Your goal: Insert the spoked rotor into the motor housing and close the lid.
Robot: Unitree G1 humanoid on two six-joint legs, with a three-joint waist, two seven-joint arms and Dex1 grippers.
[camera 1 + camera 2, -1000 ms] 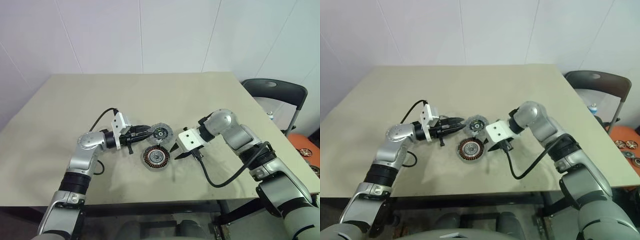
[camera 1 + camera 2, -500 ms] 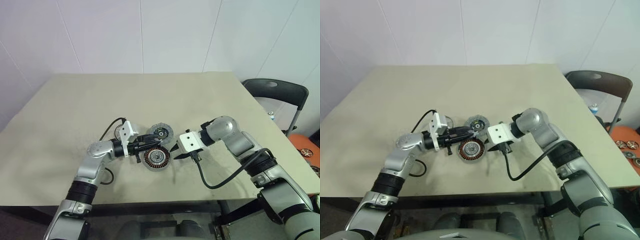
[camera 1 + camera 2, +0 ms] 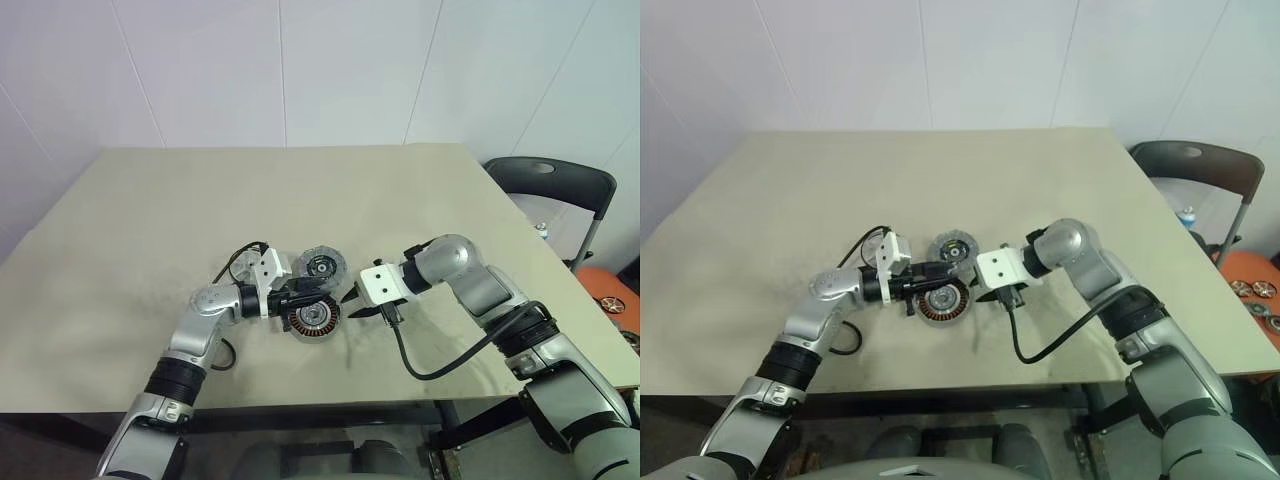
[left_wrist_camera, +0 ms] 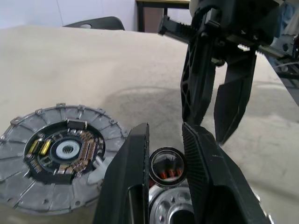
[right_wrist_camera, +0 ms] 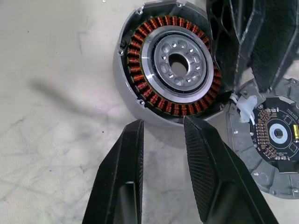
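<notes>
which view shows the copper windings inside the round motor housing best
The right wrist view: the short round silver-rimmed motor housing appears from above, its full ring of copper windings around a silver hub visible. The left wrist view shows just a sliver of coils between black fingers. The eye views show it small on the table.

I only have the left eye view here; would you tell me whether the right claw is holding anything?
Observer: No. The right claw is open, with bare table between its fingers.
Operator: Thank you. What sits inside the housing?
Observer: The motor housing shows copper windings around a silver holed ring.
Operator: And how does the lid lie?
Observer: The lid lies flat beside the housing, its small electronic parts facing up.
</notes>
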